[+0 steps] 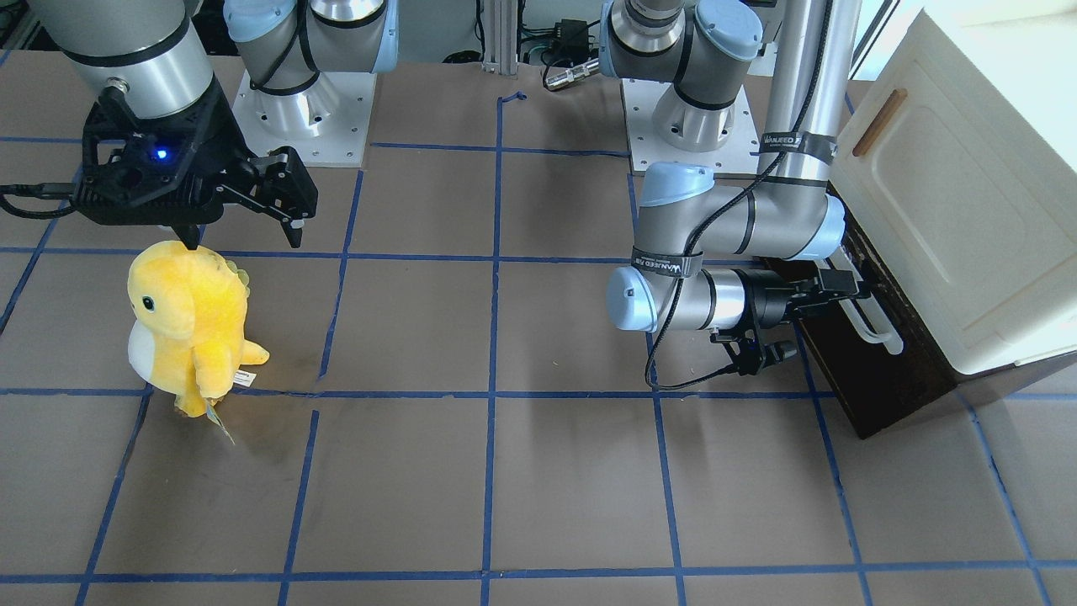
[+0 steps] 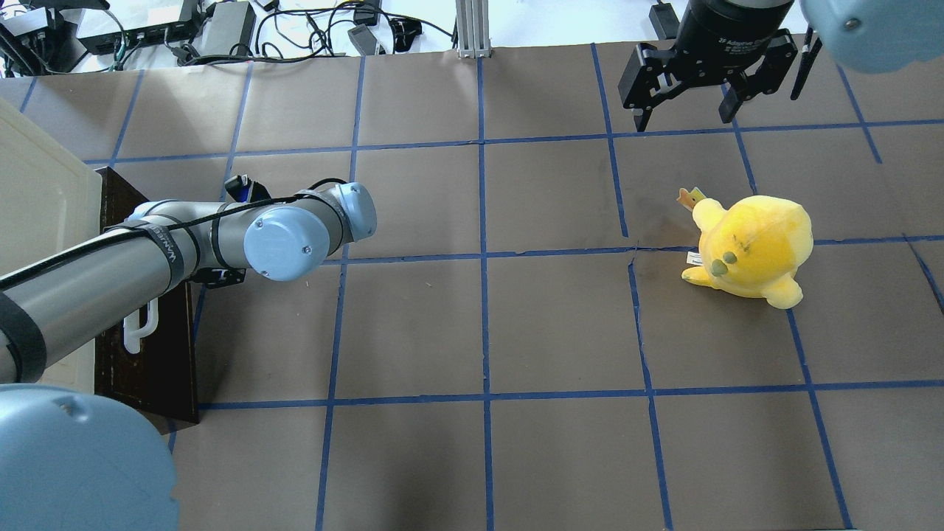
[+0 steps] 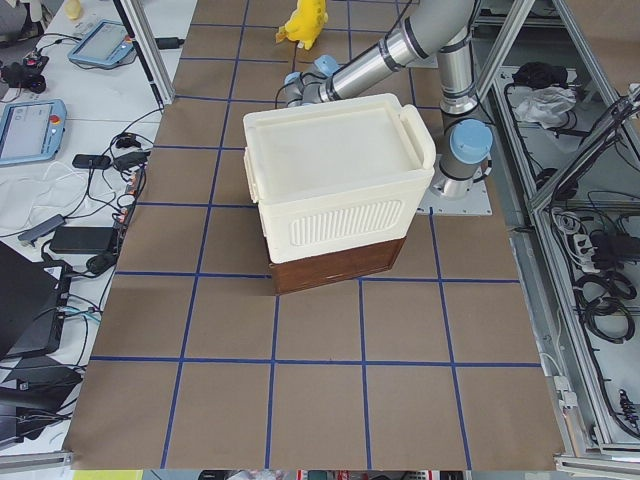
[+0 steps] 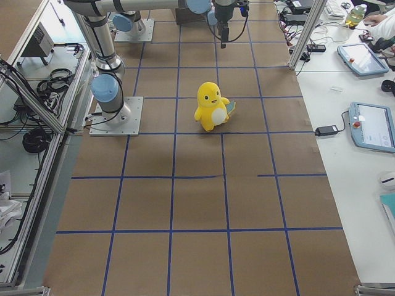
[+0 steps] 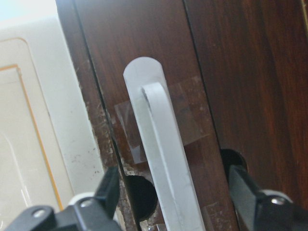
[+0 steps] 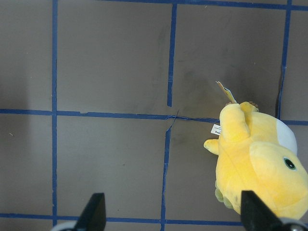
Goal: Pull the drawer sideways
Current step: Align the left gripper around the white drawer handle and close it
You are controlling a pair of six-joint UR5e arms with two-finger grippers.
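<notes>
The drawer (image 1: 896,370) has a dark brown wooden front and a long white bar handle (image 1: 875,324). It sits low under the cream cabinet (image 1: 951,194). My left gripper (image 1: 846,290) is at the handle's far end. In the left wrist view the gripper (image 5: 175,190) is open, with one finger (image 5: 108,192) on each side of the handle (image 5: 161,144), not closed on it. In the overhead view my left arm covers this gripper, and only the handle's near end (image 2: 140,324) shows. My right gripper (image 2: 684,118) is open and empty above the mat.
A yellow plush dinosaur (image 1: 189,320) stands on the brown mat just below my right gripper (image 1: 244,236), and it also shows in the right wrist view (image 6: 255,163). The cabinet door has a small brown wooden handle (image 1: 879,122). Blue tape lines grid the mat.
</notes>
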